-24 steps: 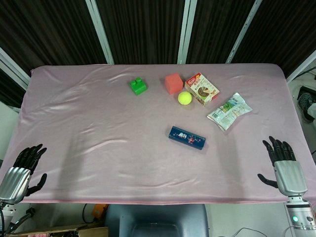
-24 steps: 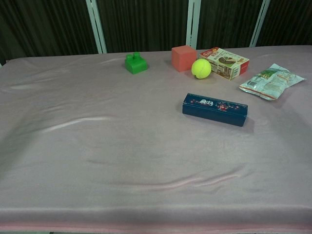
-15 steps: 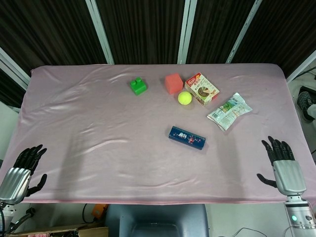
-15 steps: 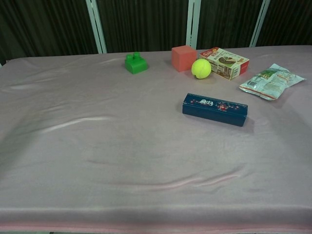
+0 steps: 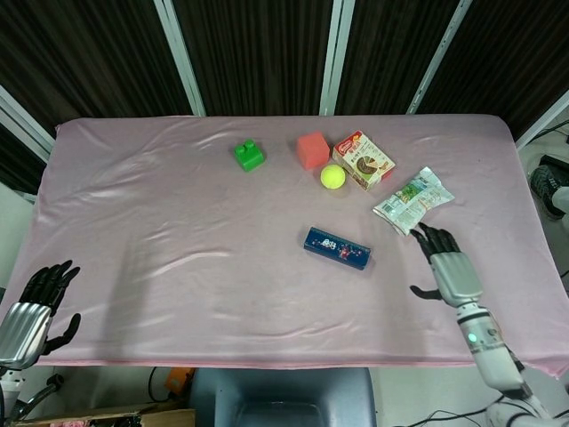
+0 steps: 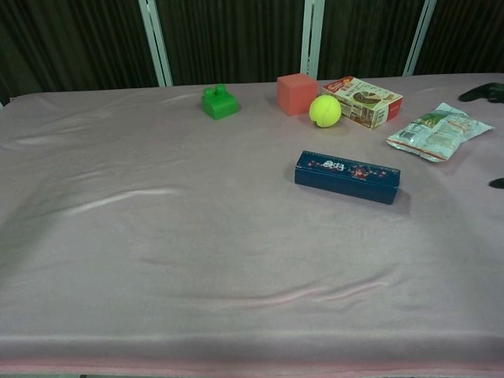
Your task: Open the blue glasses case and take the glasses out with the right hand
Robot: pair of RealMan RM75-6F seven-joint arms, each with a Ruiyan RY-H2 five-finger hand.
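The blue glasses case (image 5: 337,248) is lying on the pink table (image 5: 178,231), right of the middle and somewhat nearer the front edge than the back. Its long axis is running across the table, slanting a little so that its right end is sitting closer to the front edge. The right hand (image 5: 449,267) is hovering over the table just to the right of that end, near it but not touching, with its fingers spread and nothing in them; its fingertips are pointing toward the back edge, close to the snack bag (image 5: 412,200). The left hand (image 5: 34,305) is waiting at the front left corner, well apart from the case, fingers apart and holding nothing. So the right hand is by far the nearer, and the case is lying to its left.

The case is looking like a slim, straight-sided box, dark blue with a small printed picture on its top, and its lid is shut. From these views I cannot tell where the lid's seam is running.
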